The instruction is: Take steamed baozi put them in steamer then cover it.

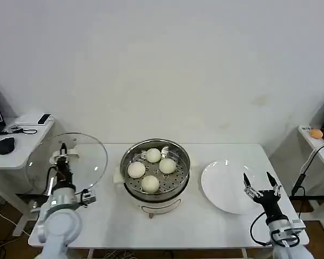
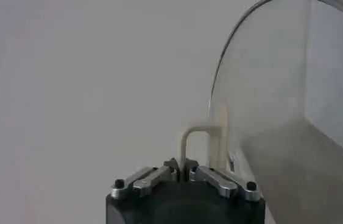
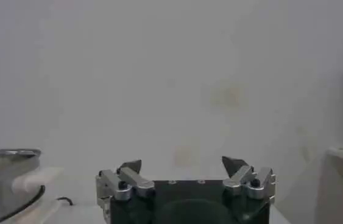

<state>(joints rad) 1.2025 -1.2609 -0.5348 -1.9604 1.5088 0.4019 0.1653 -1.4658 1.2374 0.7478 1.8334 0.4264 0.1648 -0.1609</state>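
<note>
Your left gripper (image 1: 65, 155) pinches the cover (image 1: 86, 156) by its handle, apparently raised off the white table (image 1: 205, 226). Four steamed baozi (image 1: 151, 183) sit in the steamer (image 1: 130, 186). Your right gripper (image 1: 259, 182) waits wide over the plate (image 1: 221, 189).

I note four cream-white baozi (image 1: 152, 169); shiny steel steamer (image 1: 155, 174), perforated tray, white base; clear cover (image 1: 66, 159), cream handle; white plate (image 1: 228, 187); black grippers.

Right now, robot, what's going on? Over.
Left gripper shut on cover, held up. Right gripper open over plate. Four baozi in steamer. Path clear.
</note>
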